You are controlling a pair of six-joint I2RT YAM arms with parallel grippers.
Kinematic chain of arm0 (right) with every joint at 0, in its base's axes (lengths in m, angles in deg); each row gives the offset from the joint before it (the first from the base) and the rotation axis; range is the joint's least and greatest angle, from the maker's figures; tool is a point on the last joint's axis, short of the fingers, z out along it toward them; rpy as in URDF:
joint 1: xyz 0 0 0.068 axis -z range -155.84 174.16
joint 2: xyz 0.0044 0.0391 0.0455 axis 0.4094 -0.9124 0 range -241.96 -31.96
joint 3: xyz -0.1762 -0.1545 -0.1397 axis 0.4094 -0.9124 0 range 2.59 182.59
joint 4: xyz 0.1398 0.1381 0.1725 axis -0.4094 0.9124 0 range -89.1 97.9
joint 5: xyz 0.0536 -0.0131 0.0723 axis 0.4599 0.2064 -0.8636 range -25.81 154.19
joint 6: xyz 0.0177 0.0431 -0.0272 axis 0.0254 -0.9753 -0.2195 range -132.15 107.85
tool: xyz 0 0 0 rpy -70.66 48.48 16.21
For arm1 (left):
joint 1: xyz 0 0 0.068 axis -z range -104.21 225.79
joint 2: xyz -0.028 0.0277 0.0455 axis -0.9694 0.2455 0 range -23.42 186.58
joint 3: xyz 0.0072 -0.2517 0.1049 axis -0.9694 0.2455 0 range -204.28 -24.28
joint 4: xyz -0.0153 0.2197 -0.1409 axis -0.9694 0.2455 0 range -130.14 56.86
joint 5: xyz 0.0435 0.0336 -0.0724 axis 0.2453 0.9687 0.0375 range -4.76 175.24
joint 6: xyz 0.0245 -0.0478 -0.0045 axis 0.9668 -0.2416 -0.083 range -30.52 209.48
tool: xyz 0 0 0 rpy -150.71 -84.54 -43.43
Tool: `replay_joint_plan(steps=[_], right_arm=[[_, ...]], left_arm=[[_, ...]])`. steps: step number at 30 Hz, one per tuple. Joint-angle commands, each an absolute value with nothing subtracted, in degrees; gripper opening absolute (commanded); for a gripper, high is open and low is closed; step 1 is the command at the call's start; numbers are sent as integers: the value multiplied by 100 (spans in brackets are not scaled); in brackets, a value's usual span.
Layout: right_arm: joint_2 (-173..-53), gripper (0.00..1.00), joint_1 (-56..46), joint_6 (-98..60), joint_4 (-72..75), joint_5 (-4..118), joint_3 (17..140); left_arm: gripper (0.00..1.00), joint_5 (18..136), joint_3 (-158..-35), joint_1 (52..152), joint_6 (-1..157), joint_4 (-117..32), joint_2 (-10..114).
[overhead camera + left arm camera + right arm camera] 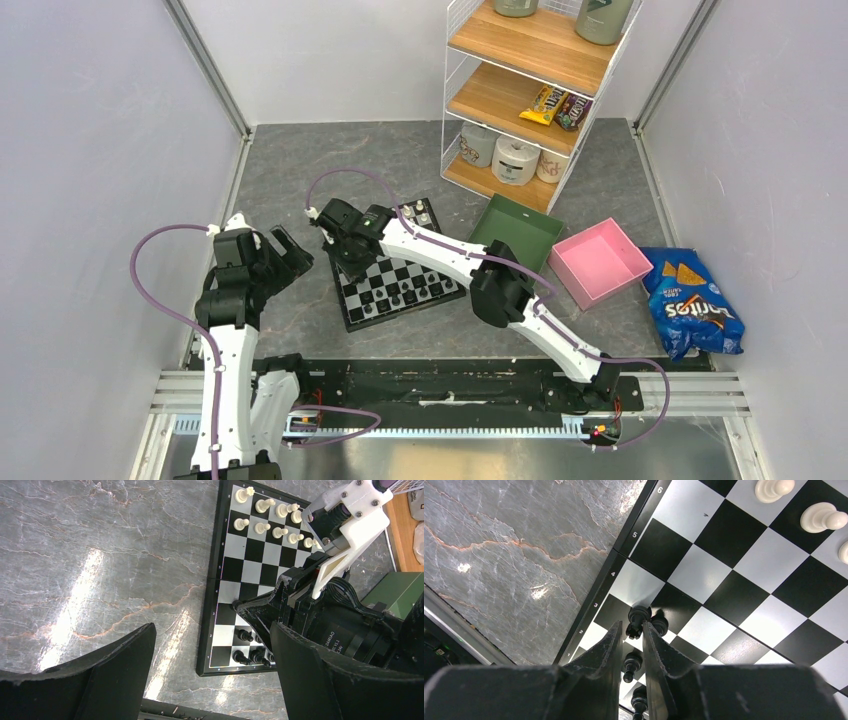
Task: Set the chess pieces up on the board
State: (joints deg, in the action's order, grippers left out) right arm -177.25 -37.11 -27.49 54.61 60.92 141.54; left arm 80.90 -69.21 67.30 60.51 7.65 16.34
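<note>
The chequered board (372, 310) lies mid-table. Cream-white pieces (421, 212) stand in its far rows and black pieces (400, 295) in its near rows. My right gripper (340, 252) reaches over the board's left edge. In the right wrist view it (638, 626) is shut on a black piece (636, 620) over a dark square by the row 3 mark; I cannot tell whether the piece touches the board (744, 580). More black pieces (631, 664) show below the fingers. My left gripper (292, 255) is open and empty over bare table left of the board (212, 580).
A green tray (518, 232) and a pink tray (598, 262) sit right of the board. A blue chip bag (693, 312) lies at the far right. A wire shelf rack (530, 90) with candy and paper rolls stands at the back.
</note>
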Motion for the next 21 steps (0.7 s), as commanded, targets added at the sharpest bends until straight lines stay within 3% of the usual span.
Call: replay_joint_plan(steps=[1,16,21], right_arm=[[-17803,28,-3691,-2660,5474,5966,14429],[-17857,29,-3692,-2631,5504,6001,14482],[-17857,24,-3692,-2649,5513,5980,14471]], left_arm=[[91,8146,-6929,6735,5935,567,1634],[91,8137,-6936,6735,5938,558,1647],[91,8147,-6929,6737,5940,564,1644]])
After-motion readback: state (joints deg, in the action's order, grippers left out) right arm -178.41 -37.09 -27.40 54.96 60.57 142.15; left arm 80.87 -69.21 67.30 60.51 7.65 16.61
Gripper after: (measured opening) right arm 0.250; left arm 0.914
